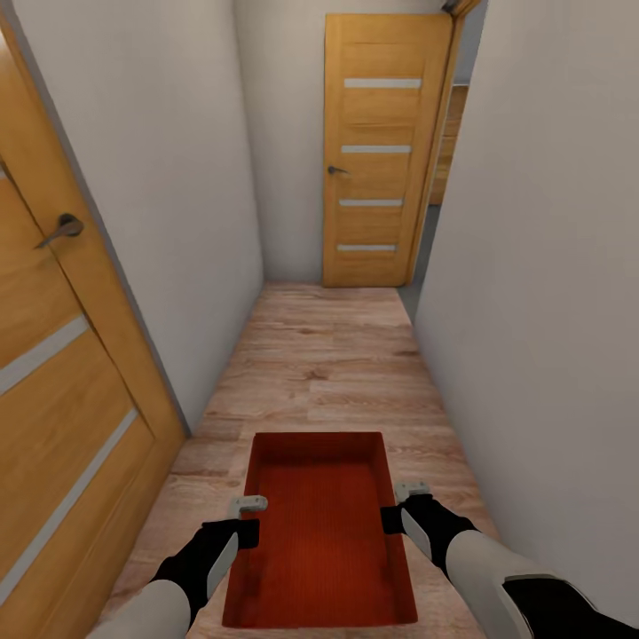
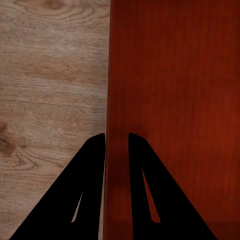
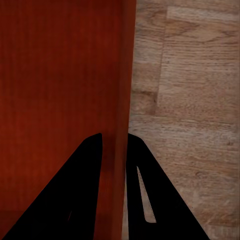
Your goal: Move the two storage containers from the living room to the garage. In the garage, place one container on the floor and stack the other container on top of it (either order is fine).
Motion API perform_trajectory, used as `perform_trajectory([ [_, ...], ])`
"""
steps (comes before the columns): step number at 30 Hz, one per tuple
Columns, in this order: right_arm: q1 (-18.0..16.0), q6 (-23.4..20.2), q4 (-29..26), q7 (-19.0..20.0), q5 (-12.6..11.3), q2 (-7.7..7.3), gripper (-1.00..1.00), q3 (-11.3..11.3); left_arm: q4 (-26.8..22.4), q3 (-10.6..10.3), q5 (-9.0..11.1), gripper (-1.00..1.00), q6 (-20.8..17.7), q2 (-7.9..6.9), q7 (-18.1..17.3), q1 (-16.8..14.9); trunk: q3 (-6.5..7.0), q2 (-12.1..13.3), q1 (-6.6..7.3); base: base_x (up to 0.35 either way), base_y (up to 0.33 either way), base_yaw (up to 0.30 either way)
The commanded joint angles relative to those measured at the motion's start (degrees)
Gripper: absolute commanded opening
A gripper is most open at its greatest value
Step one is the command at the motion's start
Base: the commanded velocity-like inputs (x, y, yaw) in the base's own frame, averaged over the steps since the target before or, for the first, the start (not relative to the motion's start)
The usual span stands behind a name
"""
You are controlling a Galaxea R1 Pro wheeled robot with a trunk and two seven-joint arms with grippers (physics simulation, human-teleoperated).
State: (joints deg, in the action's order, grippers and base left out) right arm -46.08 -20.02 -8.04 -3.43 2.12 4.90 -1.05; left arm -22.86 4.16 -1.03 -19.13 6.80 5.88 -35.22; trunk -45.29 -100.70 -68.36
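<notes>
a: nearest first, what's in hand?

b: one red-orange storage container (image 1: 321,532), carried low in front of the trunk, open top up, long axis pointing down the corridor. the left gripper (image 1: 247,515) is on its left wall and the right gripper (image 1: 406,504) on its right wall, opposite each other about midway along. i'd judge that's to keep the bin level and balanced while the base rolls.

a: how far open are they?

b: nearly closed. in the left wrist view the left gripper (image 2: 117,137) has one finger outside the wall and one inside, the thin rim pinched between them. the right gripper (image 3: 115,136) does the same on its side. both clamp the wall itself.

a: and below?

b: light wood-plank floor (image 1: 328,364), well under the bin. so this isn't the garage; it looks like transit.

a: further on?

b: a narrow hallway. a wooden door (image 1: 53,373) with a lever handle is close at the left, plain white walls run along both sides, and a second wooden door (image 1: 382,151) with pale strips stands at the far end. beside it, at the right, there's a gap with grey flooring beyond, possibly the way through.
</notes>
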Motion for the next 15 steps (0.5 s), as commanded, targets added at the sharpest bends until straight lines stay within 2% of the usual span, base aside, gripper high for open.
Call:
perform_trajectory([
  [1,-0.1,-0.3,-0.3,0.1,-1.2,0.01,-1.0,-3.2,0.1,-1.1,1.6,-1.0,-1.0,-0.82,-0.3,0.0,-0.05,0.0,-0.03,0.345,0.0,0.0],
  [15,-0.1,-0.3,-0.3,0.1,-1.2,0.02,-1.0,-3.2,0.1,-1.2,1.6,-1.0,-1.0,-0.83,-0.3,0.0,-0.05,0.0,-0.03,0.345,0.0,0.0],
])
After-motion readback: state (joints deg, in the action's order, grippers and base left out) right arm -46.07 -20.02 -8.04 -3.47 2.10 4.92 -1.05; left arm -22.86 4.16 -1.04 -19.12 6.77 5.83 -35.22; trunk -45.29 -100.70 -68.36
